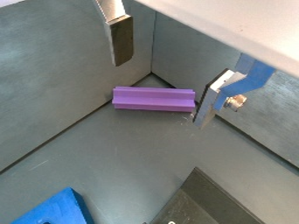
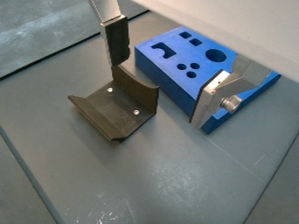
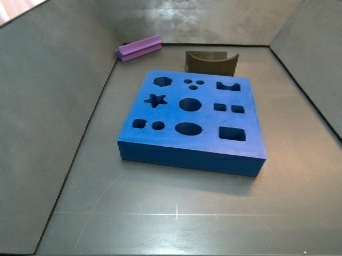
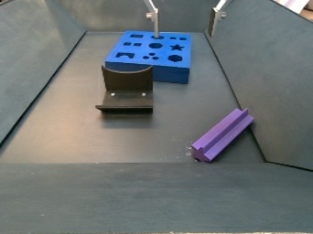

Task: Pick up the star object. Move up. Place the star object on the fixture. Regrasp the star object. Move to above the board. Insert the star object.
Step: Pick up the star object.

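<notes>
High above the floor, the gripper [image 1: 163, 74] hangs wide and empty; the star object [image 4: 221, 134] lies at four o'clock, awaiting pickup.

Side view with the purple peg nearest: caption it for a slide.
Star object lies against the wall, fixture before the board, open gripper high above.

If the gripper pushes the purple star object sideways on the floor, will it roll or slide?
The star object would probably slide, not roll: its ridged sides should catch. It looks rigid, so likely no bending. It lies near the wall, leaving little room. The gripper hangs open above it.
</notes>
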Controlling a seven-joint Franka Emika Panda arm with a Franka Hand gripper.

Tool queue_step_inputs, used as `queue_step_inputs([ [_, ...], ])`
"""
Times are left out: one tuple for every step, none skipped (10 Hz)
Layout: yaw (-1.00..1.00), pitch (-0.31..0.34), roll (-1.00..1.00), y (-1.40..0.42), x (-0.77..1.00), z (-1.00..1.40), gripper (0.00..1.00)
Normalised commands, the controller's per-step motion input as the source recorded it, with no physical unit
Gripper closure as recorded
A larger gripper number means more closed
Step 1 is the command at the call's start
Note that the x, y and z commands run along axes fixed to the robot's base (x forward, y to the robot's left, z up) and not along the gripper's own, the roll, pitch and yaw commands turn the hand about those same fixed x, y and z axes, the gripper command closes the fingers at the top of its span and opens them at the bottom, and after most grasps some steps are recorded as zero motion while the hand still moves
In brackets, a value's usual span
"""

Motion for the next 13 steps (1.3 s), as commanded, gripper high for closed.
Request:
queue_step_inputs([
  [-0.05,-0.021,0.0,0.0,-0.15,-0.08,0.0],
  [-0.31,-0.109,0.0,0.4,-0.87,-0.3,0.0],
  [-0.38,-0.007,0.0,0.45,-0.82,-0.58,0.0],
  [-0.37,0.0,-0.01,0.48,-0.8,-0.65,0.0],
  [-0.4,0.0,-0.01,0.47,-0.79,-0.69,0.0],
  [-0.4,0.014,-0.11,0.53,-0.75,-0.95,0.0],
  [-0.41,0.0,-0.11,0.46,-0.61,-1.0,0.0],
  [-0.21,-0.01,-0.2,0.47,-0.21,-0.8,0.0],
  [-0.31,0.0,-0.2,0.44,0.0,-0.76,0.0],
  [-0.85,0.0,-0.16,0.0,0.0,-0.75,0.0],
  [-0.99,-0.021,-0.07,0.0,-0.02,-0.62,0.0],
  [-0.99,-0.021,-0.06,0.0,-0.02,-0.62,0.0],
  [-0.91,0.066,-0.06,0.03,-0.07,-0.84,0.0],
])
